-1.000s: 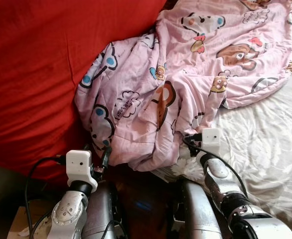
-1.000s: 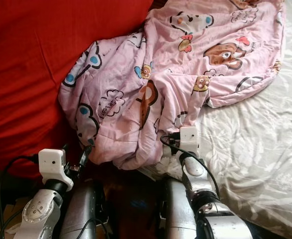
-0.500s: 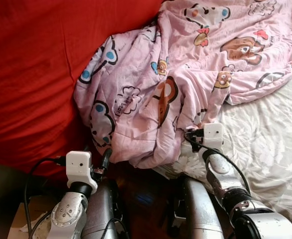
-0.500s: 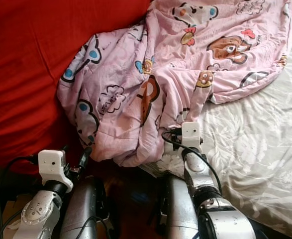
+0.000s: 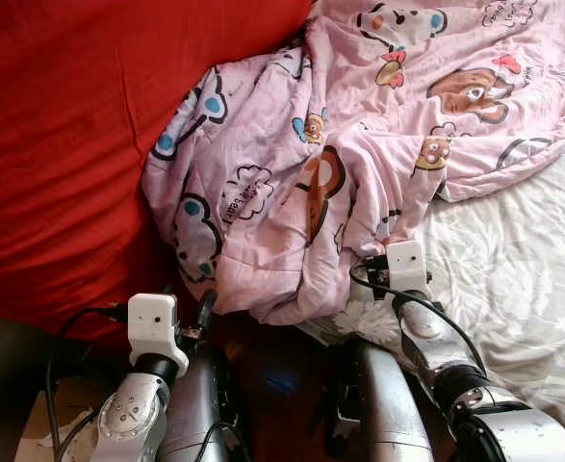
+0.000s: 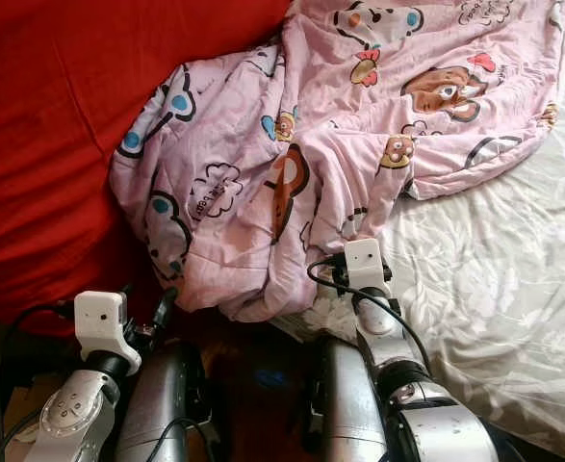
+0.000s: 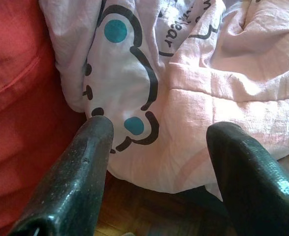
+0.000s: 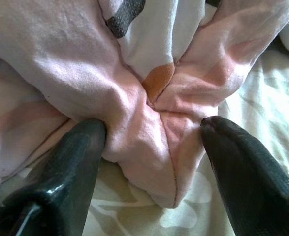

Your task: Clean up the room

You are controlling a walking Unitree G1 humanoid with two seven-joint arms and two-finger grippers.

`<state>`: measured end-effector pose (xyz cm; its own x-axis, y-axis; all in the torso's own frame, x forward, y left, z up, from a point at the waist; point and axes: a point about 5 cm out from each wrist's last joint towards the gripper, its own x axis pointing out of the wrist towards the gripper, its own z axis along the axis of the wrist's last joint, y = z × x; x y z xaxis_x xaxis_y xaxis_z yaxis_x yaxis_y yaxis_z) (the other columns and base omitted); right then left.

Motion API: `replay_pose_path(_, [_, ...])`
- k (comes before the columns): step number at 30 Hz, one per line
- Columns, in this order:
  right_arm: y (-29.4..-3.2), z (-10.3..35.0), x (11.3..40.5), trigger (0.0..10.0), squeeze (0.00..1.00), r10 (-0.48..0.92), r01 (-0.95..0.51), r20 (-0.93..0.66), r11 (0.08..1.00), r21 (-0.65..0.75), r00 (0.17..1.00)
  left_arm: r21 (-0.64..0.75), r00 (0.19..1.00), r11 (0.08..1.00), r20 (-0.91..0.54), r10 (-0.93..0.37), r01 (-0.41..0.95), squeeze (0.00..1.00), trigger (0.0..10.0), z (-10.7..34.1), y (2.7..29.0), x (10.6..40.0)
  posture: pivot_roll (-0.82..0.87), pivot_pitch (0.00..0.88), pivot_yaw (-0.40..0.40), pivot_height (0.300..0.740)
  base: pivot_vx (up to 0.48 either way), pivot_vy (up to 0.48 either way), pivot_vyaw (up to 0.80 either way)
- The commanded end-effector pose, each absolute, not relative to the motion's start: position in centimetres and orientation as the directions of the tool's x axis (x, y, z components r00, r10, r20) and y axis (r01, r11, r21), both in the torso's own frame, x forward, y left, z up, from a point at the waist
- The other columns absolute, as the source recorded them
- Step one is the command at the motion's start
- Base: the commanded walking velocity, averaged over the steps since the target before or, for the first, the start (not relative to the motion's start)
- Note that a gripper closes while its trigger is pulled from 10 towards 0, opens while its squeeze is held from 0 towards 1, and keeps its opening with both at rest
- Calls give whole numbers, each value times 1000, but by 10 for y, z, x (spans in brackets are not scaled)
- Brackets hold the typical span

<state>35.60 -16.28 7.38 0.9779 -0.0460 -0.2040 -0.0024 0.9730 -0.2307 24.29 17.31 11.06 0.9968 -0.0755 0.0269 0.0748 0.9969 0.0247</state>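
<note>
Along the bed's near edge, the pink blanket [image 5: 359, 164] lies bunched, both the left gripper [image 7: 156, 162] and right gripper [image 8: 151, 162] spread wide around its hem, so each should push deeper before pinching.

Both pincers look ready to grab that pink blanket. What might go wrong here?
The right pincer straddles a thick bunched fold of the pink blanket, so it might slip off or pinch the white sheet beneath too. The left pincer is open at the hanging edge; uneven pulls could drag the blanket onto the floor.
</note>
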Motion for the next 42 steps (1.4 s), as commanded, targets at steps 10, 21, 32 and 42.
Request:
replay_pose_path(10, [-178, 57, 346, 10000, 0, -143, 79, -290, 972, -222, 946, 15, 996, 996, -4, -84, 84, 0, 10000, 106, 171, 236, 82, 425, -7, 587, 0, 0, 0])
replay_pose_path(21, [-179, 48, 341, 10000, 0, -147, 176, -358, 983, 50, 922, 17, 996, 996, -14, -85, 86, 0, 10000, 105, 171, 233, 86, 435, -3, 587, 0, 0, 0])
replay_pose_path(32, [-177, 48, 341, 0, 0, -126, 164, -347, 983, 80, 929, 21, 996, 996, -21, -81, 82, 0, 10000, 104, 172, 232, 89, 440, 0, 587, 0, 0, 0])
replay_pose_path(42, [-171, 59, 347, 0, 0, -82, 102, -270, 993, 58, 959, 19, 997, 997, -25, -78, 79, 0, 10000, 103, 172, 232, 89, 437, -3, 587, 0, 0, 0])
